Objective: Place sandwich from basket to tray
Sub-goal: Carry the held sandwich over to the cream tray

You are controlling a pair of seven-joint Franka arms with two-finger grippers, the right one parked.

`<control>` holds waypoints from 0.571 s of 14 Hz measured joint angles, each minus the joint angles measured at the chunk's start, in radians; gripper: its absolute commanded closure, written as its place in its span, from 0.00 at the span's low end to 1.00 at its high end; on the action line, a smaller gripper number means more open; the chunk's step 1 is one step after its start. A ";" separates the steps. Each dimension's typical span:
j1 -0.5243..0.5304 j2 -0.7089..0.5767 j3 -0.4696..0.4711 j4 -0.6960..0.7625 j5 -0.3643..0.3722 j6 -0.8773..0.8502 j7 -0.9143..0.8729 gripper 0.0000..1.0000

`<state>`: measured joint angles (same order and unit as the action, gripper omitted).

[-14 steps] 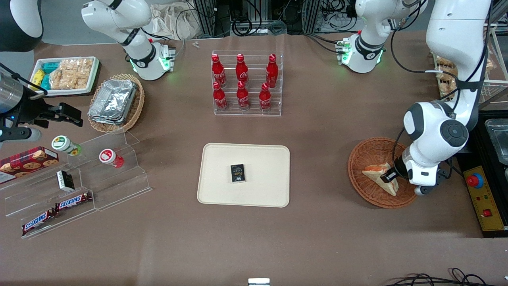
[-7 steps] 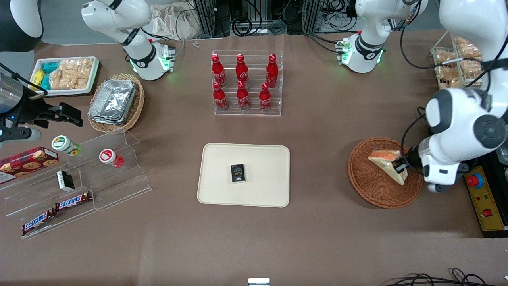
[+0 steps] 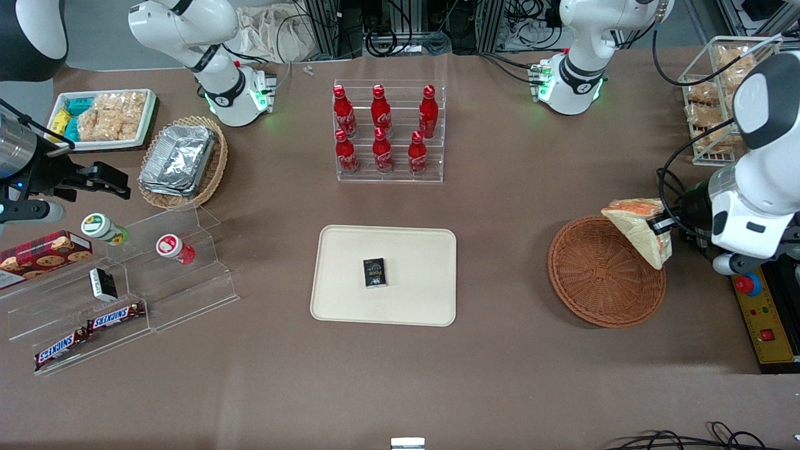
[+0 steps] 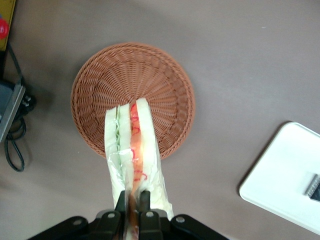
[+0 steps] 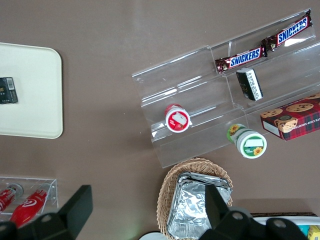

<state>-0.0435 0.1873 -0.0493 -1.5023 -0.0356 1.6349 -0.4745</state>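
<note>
Gripper [image 3: 661,226] hangs with the sandwich [image 3: 637,232] above the basket [image 3: 600,275], at the basket's two o'clock edge; the tray [image 3: 412,300] sits well apart at nine o'clock.

Left arm [image 3: 756,187] is showing at the frame edge, working arm's end: glossy white shells, a dark grey joint band, black cables looping off the wrist. Its base [image 3: 575,87], up top, is glowing green under a black collar. Gripper [image 3: 657,225] is sitting around mid-height beside that wrist: black fingers [image 4: 120,202], silver screws in the black mounts.
</note>
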 measured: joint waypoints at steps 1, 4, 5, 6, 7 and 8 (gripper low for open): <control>0.000 -0.001 -0.015 0.014 0.000 -0.002 0.014 1.00; -0.002 -0.007 -0.123 0.023 -0.001 -0.003 0.029 1.00; -0.004 -0.006 -0.173 0.022 0.000 -0.004 0.029 1.00; -0.006 -0.003 -0.223 0.020 0.000 -0.004 0.029 1.00; -0.008 0.005 -0.271 0.018 0.007 -0.002 0.028 1.00; -0.010 0.018 -0.314 0.016 0.028 0.005 0.028 1.00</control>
<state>-0.0535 0.2049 -0.3630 -1.4863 -0.0081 1.6394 -0.4460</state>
